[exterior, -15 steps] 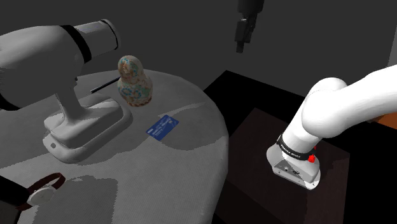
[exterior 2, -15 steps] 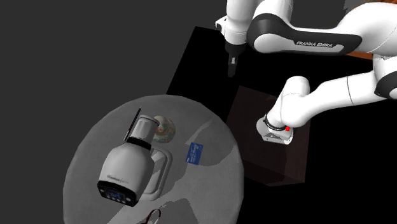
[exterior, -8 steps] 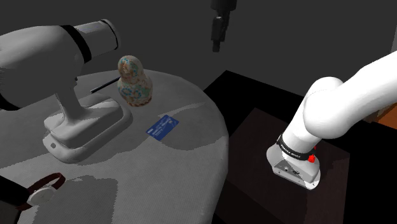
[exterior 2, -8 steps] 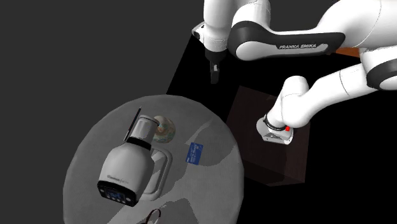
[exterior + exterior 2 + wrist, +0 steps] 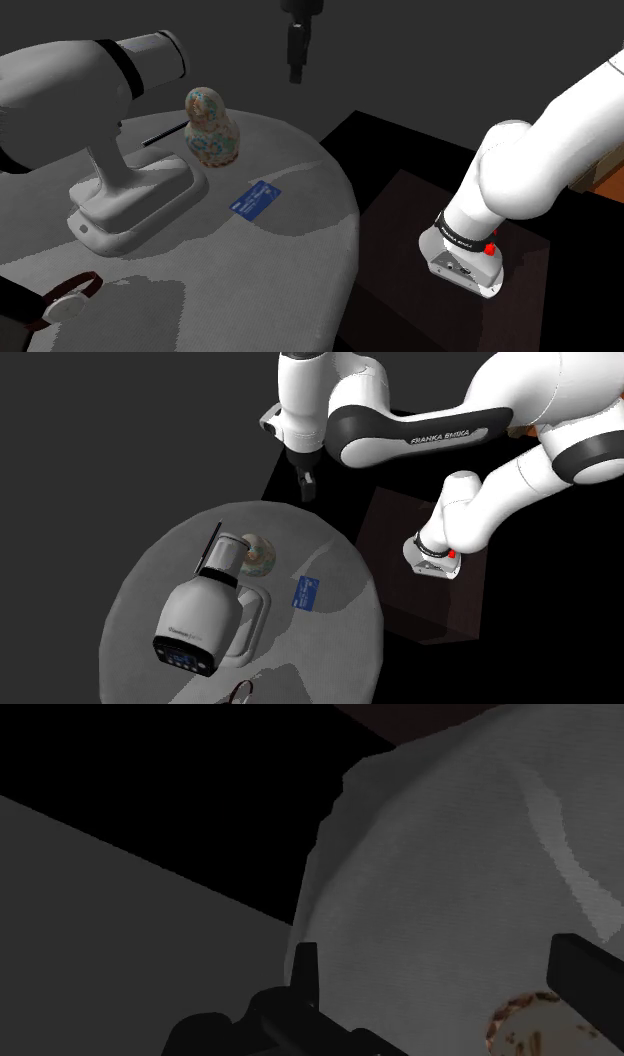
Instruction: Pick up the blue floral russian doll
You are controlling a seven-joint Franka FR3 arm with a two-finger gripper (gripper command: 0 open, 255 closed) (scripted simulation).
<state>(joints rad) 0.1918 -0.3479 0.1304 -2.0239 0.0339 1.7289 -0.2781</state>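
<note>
Fingers spread apart, the black tool (image 5: pixel 297 75) hangs high above the round grey tabletop (image 5: pixel 300 235), well apart from the floral doll (image 5: pixel 210 126) standing upright beside a large white device (image 5: pixel 100 170).

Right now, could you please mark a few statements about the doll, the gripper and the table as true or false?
1. The russian doll stands upright on the round table. True.
2. The gripper is shut on the doll. False: it hangs open in the air, apart from the doll.
3. A blue card lies flat on the table. True.
4. The doll sits on the base of the white device. False: it stands on the table beside that base.
</note>
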